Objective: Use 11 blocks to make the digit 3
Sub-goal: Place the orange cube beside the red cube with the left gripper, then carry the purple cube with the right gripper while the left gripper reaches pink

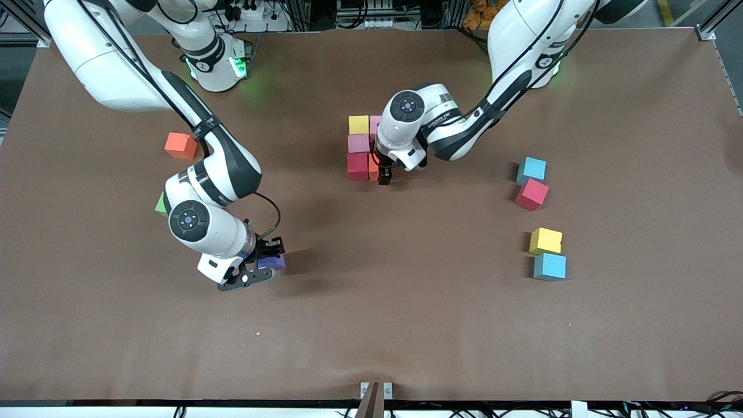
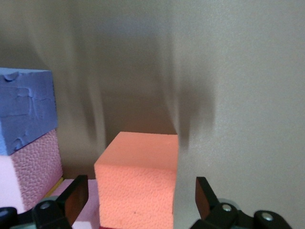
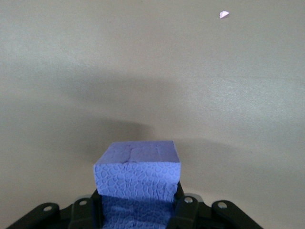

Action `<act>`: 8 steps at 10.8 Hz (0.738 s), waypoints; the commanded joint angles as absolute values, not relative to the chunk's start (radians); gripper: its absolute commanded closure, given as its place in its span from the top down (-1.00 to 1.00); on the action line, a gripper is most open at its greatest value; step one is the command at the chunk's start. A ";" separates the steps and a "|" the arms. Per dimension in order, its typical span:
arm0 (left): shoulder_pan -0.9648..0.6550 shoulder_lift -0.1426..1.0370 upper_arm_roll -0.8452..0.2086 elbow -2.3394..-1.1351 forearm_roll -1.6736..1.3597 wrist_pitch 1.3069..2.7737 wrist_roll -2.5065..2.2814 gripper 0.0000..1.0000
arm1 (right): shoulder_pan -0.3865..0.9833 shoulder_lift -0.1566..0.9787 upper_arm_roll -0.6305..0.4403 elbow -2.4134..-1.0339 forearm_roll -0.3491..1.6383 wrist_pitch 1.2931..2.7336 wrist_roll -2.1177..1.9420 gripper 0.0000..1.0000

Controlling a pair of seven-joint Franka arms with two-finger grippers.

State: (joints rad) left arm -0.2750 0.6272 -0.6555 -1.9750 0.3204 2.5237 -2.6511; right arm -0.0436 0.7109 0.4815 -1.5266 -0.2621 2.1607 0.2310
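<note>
Left hand [image 1: 384,177], fingers spread either side of the orange block [image 2: 138,183], sits low at the cluster [image 1: 363,148] mid-surface; best lift straight up, no nudging neighbours. Right hand [image 1: 268,262] pinches a purple block [image 3: 138,179] above bare surface [image 1: 406,325]. No containers seen. Loose blocks lie toward the left arm's end.

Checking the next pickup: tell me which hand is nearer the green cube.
Right. The right hand, shut on a purple block, is nearest the green cube; the left hand is at the block cluster, straddling an orange block.
</note>
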 commanded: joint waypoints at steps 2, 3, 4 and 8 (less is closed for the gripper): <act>-0.235 0.578 -0.701 -1.930 0.344 2.418 -2.645 1.00 | -0.035 0.695 0.489 -1.531 -0.252 2.144 0.296 -0.46; -0.229 0.572 -0.703 -1.919 0.344 2.407 -2.640 1.00 | -0.022 0.695 0.489 -1.529 -0.253 2.146 0.366 -0.46; -0.213 0.552 -0.704 -1.911 0.344 2.399 -2.626 1.00 | -0.011 0.696 0.488 -1.529 -0.259 2.151 0.420 -0.46; -0.123 0.445 -0.709 -1.899 0.296 2.323 -2.407 1.00 | 0.053 0.704 0.485 -1.531 -0.258 2.160 0.517 -0.46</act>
